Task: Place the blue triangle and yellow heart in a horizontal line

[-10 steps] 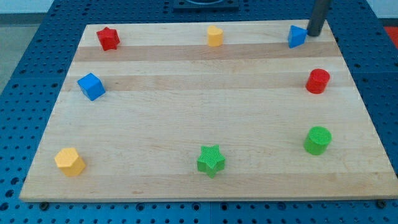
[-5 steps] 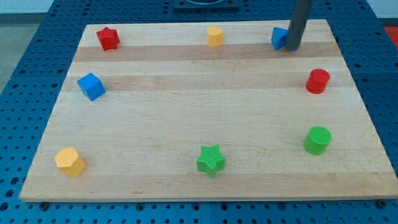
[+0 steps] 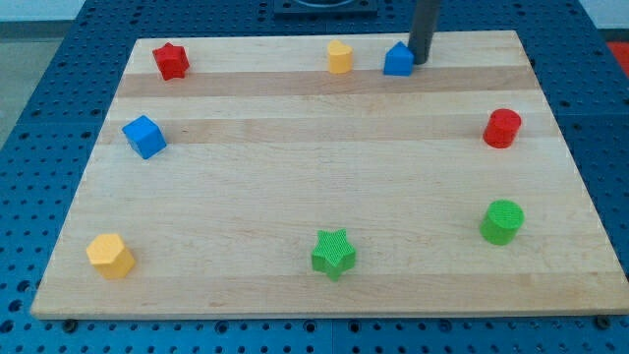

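Eight small blocks lay on the pale wooden board [image 3: 295, 177], which rested on a blue perforated table [image 3: 39, 147]. Nearest, along the view's bottom, sat a yellow block [image 3: 109, 256] of roughly hexagonal shape at the left, a green star [image 3: 333, 253] near the middle, and a green cylinder [image 3: 502, 221] toward the right. Further up, a blue cube [image 3: 144, 136] stood close to the left edge and a red cylinder [image 3: 502, 128] close to the right edge, well apart from each other.

Along the view's top edge the far row held a red star [image 3: 170, 61] at the left, then the yellow heart [image 3: 339, 57] just past the middle, and the blue triangle [image 3: 398, 60] just beside it on the right, with a small strip of bare wood between the two. Both task blocks sat at nearly the same height in the view. The blue triangle showed a bright blue peaked top with a flat front face, its point upward; the yellow heart was a squat orange-yellow piece with a lobed top, its exact outline hard to make out at this size.

My tip [image 3: 422, 61] stood at the triangle's right side, touching or nearly touching its upper right edge, with the dark rod rising straight out of the view's top. The rod carried no jaws, so there was nothing to spread or press together.
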`<action>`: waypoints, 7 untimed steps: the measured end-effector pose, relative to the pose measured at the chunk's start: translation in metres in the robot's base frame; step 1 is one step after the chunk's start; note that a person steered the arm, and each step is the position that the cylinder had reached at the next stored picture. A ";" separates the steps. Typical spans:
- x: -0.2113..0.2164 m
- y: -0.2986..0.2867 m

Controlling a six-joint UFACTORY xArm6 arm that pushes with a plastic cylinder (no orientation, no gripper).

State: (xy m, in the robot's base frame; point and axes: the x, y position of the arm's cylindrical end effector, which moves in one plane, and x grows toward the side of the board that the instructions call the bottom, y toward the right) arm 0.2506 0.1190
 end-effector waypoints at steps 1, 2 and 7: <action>0.001 -0.037; 0.001 -0.070; 0.024 -0.180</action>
State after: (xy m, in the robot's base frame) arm 0.2748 -0.0607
